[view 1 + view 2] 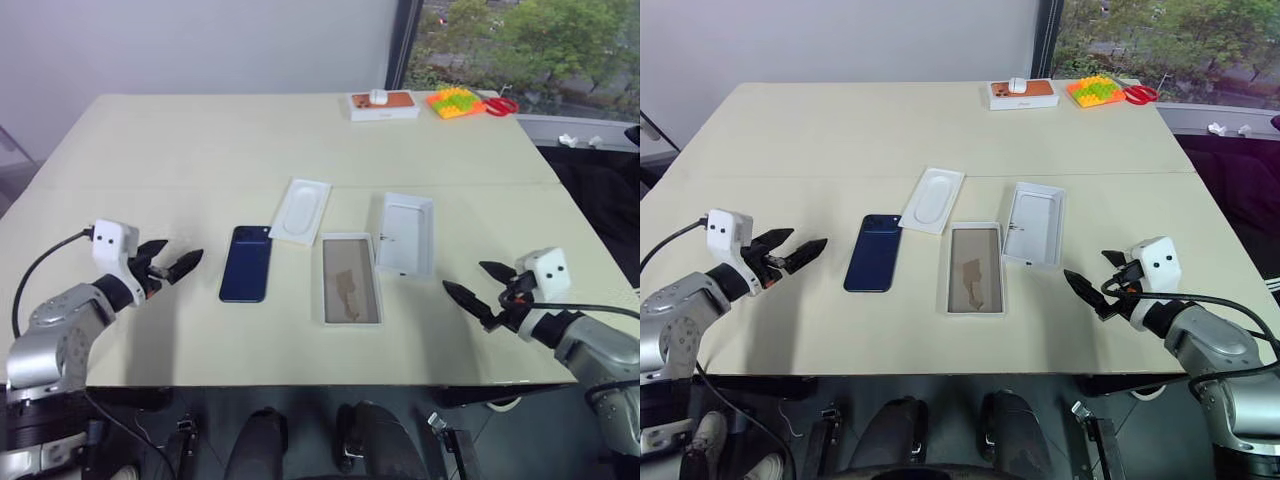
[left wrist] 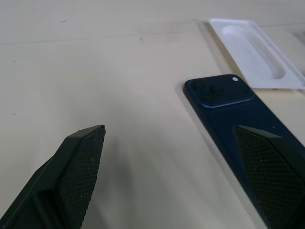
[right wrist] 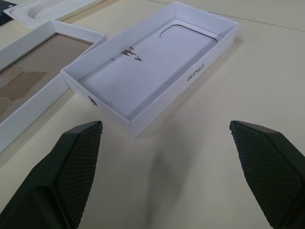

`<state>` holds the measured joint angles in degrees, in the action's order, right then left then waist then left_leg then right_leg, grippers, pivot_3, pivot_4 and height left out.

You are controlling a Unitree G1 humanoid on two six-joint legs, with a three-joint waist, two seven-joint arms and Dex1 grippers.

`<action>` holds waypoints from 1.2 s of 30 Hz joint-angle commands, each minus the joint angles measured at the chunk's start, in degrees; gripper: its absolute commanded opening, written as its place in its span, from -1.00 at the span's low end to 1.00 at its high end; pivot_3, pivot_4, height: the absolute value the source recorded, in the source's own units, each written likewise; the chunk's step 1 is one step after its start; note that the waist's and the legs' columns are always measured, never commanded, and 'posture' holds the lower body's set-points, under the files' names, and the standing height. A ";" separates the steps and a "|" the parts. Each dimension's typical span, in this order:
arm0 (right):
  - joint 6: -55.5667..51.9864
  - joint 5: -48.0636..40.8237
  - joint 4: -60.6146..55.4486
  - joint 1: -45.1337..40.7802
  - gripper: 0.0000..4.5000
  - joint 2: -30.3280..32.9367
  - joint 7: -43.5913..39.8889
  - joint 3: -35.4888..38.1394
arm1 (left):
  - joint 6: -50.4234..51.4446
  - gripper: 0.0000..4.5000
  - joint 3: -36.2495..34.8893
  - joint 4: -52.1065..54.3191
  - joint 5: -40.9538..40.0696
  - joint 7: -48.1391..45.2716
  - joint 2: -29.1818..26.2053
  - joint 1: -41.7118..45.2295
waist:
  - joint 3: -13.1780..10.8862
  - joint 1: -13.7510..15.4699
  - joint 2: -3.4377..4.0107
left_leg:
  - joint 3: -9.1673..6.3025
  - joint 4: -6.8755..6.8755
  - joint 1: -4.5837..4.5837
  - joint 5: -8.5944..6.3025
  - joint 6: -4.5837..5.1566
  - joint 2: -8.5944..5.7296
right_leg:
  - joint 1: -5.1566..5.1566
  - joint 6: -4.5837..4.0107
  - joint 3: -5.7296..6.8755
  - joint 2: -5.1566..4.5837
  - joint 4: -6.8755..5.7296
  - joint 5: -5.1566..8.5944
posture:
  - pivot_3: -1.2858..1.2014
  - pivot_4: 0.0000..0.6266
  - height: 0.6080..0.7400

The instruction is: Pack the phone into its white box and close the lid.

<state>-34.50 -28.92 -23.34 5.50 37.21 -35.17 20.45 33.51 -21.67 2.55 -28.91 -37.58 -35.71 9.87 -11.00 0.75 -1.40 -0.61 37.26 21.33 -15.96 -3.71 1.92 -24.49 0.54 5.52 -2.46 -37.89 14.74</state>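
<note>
Waiting to pick | phone (image 1: 246,263) flat, camera-side up, left of white box (image 1: 351,279) | lid (image 1: 405,233) inside-up, right-rear of box | left gripper (image 1: 176,266), right gripper (image 1: 474,293) spread wide, empty, flanking box for reach.

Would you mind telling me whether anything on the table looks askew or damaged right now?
The box's paper lining and the lid's inside look torn in spots. The white tray insert lies at a slant beside the phone, unlike the squarely placed white box.
</note>
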 commanded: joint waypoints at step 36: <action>-6.07 -3.89 -18.03 -0.24 0.99 0.61 3.85 -3.30 | 11.18 1.00 12.04 2.97 -1.65 2.31 1.36 12.84 | -0.01 0.15 -0.01 | -0.04 0.03 0.00 0.00 0.00 0.01 | 0.01 -0.03 -0.02 0.09 -0.04 -0.02 | 0.03 -0.52 1.00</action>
<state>-40.39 -31.91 -38.35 5.56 37.71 -31.92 16.75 43.85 -10.77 5.10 -31.83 -37.47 -34.91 20.94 -11.01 0.89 -1.41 -0.65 37.32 21.33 -15.96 -3.71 1.90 -24.47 0.51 5.51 -2.36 -37.94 14.72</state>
